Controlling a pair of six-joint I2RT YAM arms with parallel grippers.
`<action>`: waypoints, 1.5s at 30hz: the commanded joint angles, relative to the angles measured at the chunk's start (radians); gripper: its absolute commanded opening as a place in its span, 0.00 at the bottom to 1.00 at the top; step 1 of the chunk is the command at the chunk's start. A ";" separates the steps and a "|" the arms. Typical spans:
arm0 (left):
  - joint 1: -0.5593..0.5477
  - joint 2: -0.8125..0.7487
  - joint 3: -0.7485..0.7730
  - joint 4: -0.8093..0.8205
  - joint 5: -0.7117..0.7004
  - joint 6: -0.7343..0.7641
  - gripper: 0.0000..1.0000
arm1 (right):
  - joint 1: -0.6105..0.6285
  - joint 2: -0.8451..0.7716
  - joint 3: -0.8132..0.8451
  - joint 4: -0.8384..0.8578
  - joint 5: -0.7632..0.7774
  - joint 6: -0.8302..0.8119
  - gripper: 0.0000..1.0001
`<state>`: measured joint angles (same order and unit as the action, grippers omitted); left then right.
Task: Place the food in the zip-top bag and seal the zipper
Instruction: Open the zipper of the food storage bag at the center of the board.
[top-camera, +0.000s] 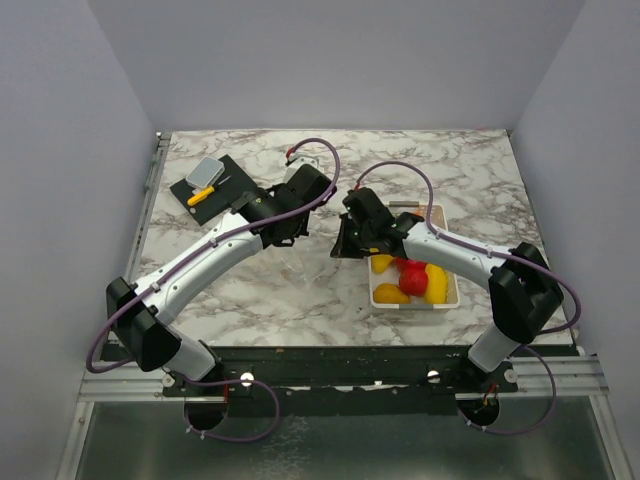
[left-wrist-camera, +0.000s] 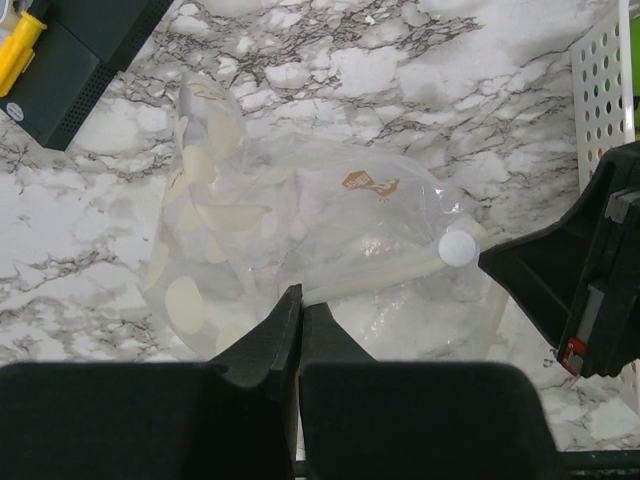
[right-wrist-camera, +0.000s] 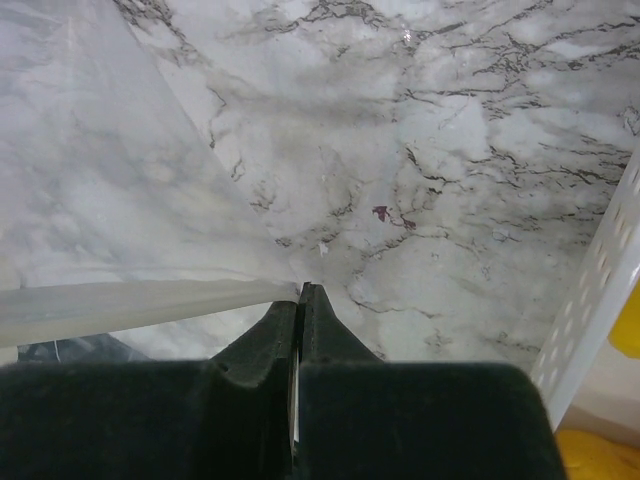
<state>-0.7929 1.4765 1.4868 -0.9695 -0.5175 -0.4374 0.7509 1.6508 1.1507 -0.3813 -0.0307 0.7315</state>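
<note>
Left gripper (left-wrist-camera: 298, 302) and right gripper (right-wrist-camera: 300, 292) — jaws closed — apparently pinch the zipper (left-wrist-camera: 385, 272).

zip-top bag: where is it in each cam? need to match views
Top external: zip-top bag at centre, just left of the white tray.
Left wrist: bag fills mid-frame.
Right wrist: bag at upper left, zip strip below it.
Shared landmark: the tray, at the right edge in both wrist views.
</note>
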 joint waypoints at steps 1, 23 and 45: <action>0.002 -0.050 0.081 -0.087 -0.063 0.030 0.00 | -0.006 0.009 -0.019 -0.040 0.074 -0.003 0.01; 0.003 -0.015 -0.025 -0.031 -0.050 0.021 0.00 | -0.003 -0.041 0.071 -0.030 -0.023 -0.032 0.19; 0.003 0.022 -0.046 0.018 -0.038 0.027 0.00 | -0.002 -0.294 0.031 -0.247 0.201 -0.092 0.70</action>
<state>-0.7933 1.4963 1.4296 -0.9657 -0.5426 -0.4240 0.7513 1.4204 1.2373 -0.5396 0.0631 0.6491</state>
